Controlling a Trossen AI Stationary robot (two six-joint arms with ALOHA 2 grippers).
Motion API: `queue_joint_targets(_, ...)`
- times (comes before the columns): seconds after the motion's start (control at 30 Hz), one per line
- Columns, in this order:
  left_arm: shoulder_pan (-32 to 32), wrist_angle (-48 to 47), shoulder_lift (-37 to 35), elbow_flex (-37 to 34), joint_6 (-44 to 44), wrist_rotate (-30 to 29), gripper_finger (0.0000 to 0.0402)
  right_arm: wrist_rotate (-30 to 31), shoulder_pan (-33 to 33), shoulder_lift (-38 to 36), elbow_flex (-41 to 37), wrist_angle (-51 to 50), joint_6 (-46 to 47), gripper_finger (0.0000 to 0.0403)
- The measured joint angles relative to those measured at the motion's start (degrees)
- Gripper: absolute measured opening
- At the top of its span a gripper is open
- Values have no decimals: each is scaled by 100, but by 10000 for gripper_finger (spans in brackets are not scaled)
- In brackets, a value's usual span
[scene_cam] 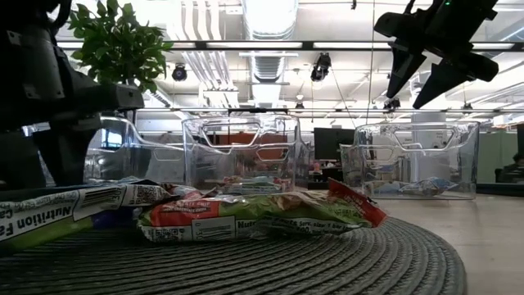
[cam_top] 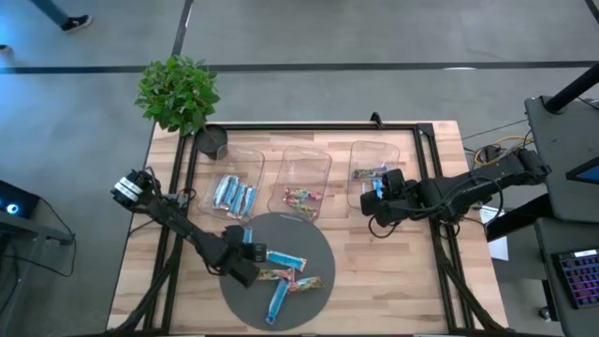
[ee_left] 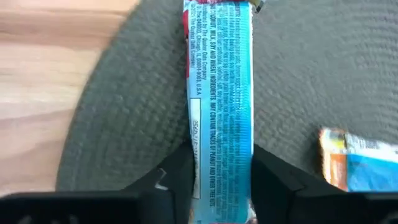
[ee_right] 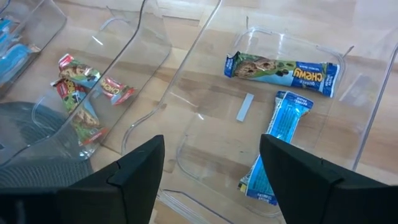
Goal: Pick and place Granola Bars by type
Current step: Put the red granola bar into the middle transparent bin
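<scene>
Potted plant (cam_top: 178, 92), dark cup (cam_top: 213, 141) — round grey mat (cam_top: 323, 245), wooden table (cam_top: 393, 281)

I have the left arm reaching in from the table's left edge, stretched diagonally toward the middle, its left gripper (cam_top: 245, 245) low at the mat with both fingers (ee_left: 176, 180) clamped on a light blue bar (ee_left: 219, 93). My right arm comes in from the right side, forearm nearly level, with the right gripper (cam_top: 376, 190) raised, fingers (ee_right: 140, 168) partly open and holding nothing.
</scene>
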Motion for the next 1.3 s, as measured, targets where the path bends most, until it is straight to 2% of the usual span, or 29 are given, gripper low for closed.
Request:
queue_joint_targets(0.2, -3, 25, -2, 469, 545, -127, 60, -3, 0, 0, 0, 2, -4, 252)
queue_joint_targets(0.33, 1, -5, -53, 1096, 1285, -494, 53, -7, 0, 0, 0, 2, -26, 249)
queue_joint_targets(0.47, 121, -243, -157, 1812, 2133, -1161, 53, -9, 0, 0, 0, 2, -28, 249)
queue_joint_targets(0.6, 609, -751, -268, 2614, 3100, -1794, 53, -11, 9, 0, 0, 9, -22, 249)
queue_joint_targets(0.7, 1275, -924, -275, 3110, 4237, -1996, 53, -13, 41, 0, 0, 48, -22, 249)
queue_joint_targets(0.8, 2103, -805, -248, 3319, 5405, -1673, 53, -15, 106, 0, 0, 72, 24, 249)
queue_joint_targets(0.93, 3012, -340, -185, 3172, 6656, -1059, 58, -26, 268, -4, 63, 70, 122, 249)
queue_joint_targets(1.1, 3607, -197, -184, 2910, 6844, -458, 111, -6, 554, -17, 142, 64, 256, 249)
queue_joint_targets(1.3, 3481, -156, -184, 2960, 6832, -375, 173, 152, 797, -26, 137, -15, 624, 249)
